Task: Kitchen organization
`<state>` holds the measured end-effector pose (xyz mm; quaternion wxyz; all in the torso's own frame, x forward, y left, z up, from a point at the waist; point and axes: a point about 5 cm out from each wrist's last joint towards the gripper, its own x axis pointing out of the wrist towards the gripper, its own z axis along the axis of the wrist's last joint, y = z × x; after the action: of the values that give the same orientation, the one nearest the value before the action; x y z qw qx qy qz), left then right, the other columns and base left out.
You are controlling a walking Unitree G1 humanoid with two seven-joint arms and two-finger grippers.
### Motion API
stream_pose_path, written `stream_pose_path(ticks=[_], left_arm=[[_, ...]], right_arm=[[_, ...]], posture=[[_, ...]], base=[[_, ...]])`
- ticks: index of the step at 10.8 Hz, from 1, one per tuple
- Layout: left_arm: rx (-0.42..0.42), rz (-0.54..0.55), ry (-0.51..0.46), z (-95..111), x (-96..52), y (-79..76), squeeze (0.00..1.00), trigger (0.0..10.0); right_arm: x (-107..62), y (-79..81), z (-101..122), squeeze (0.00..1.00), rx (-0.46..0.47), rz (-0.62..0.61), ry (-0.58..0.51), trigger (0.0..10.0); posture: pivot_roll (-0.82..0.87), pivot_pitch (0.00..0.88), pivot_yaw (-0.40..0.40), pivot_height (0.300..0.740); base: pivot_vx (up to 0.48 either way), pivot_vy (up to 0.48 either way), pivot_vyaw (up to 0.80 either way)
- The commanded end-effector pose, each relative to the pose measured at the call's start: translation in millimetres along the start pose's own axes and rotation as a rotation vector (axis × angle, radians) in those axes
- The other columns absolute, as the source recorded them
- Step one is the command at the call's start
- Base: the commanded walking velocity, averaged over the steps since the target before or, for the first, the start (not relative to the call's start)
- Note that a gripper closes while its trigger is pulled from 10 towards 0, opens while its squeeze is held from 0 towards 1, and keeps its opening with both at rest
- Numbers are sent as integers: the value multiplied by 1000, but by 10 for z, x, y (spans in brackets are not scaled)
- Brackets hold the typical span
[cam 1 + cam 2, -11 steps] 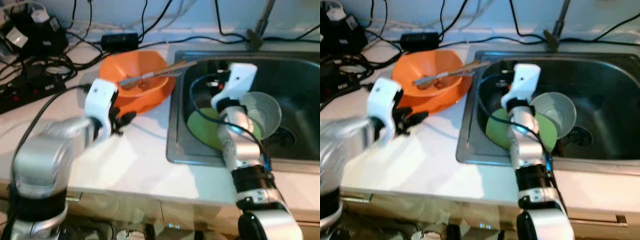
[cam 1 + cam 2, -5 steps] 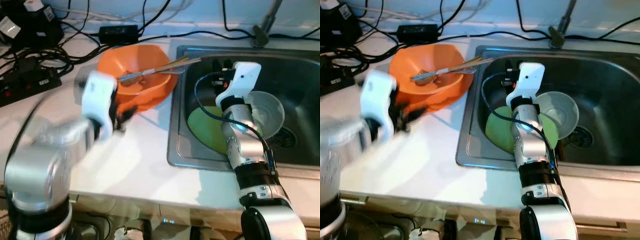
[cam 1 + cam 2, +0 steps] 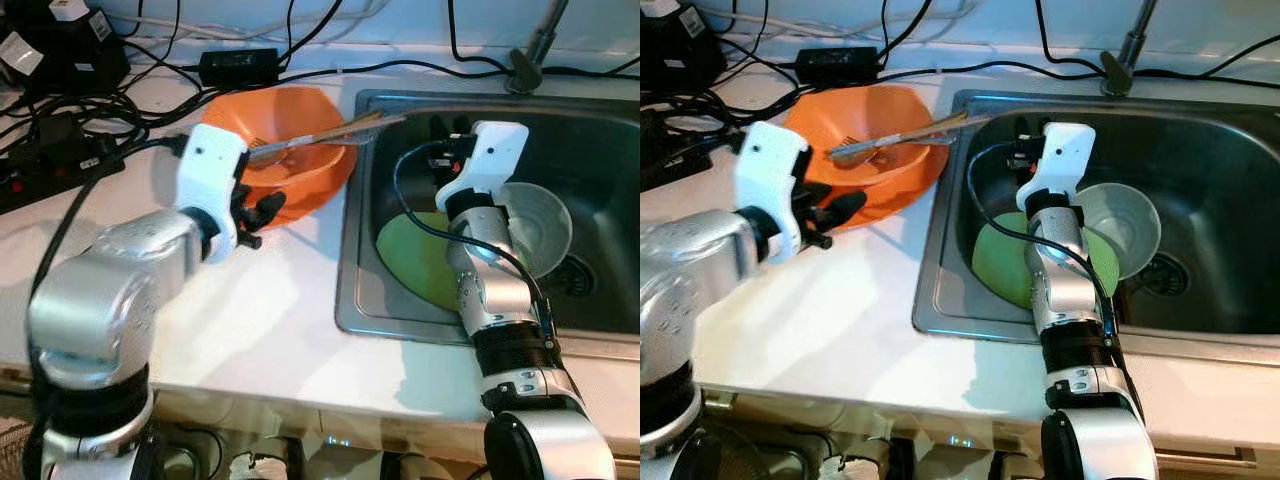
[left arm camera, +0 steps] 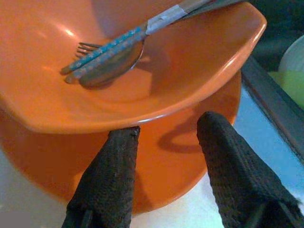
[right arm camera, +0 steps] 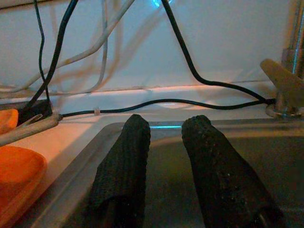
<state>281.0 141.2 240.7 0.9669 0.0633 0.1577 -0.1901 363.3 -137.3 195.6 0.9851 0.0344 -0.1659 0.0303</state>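
Right arm hides part of the sink's plate (image 3: 415, 262); left claw (image 4: 166, 128) gapes at the bowl (image 3: 300, 165), right claw (image 5: 166, 135) parted above the sink (image 3: 1200, 180)

Black cables (image 3: 90, 110), a power strip (image 3: 50, 165) and an adapter (image 3: 238, 66) crowd the counter's ten o'clock corner.

Bare white desk (image 3: 270, 320) spreads open across the lower centre of the frame. At upper left, tangled cables (image 3: 90, 110) crowd the way. The orange bowl (image 3: 300, 165) blocks the centre, its utensil handles (image 3: 340, 132) overhanging the sink (image 3: 350, 290) rim.
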Motion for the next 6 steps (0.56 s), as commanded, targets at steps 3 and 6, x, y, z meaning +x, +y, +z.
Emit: stream_pose_path(ticks=[3,6], left_arm=[[1,9,25,-51,181,28,0,10000],[-25,23,51,-144,370,72,0,10000]], right_arm=[[-29,-36,-57,0,10,-23,14,10000],[-21,-18,-52,0,11,-20,11,10000]], posture=[[160,122,91,740],[155,117,91,740]], base=[[0,0,0],[0,0,0]])
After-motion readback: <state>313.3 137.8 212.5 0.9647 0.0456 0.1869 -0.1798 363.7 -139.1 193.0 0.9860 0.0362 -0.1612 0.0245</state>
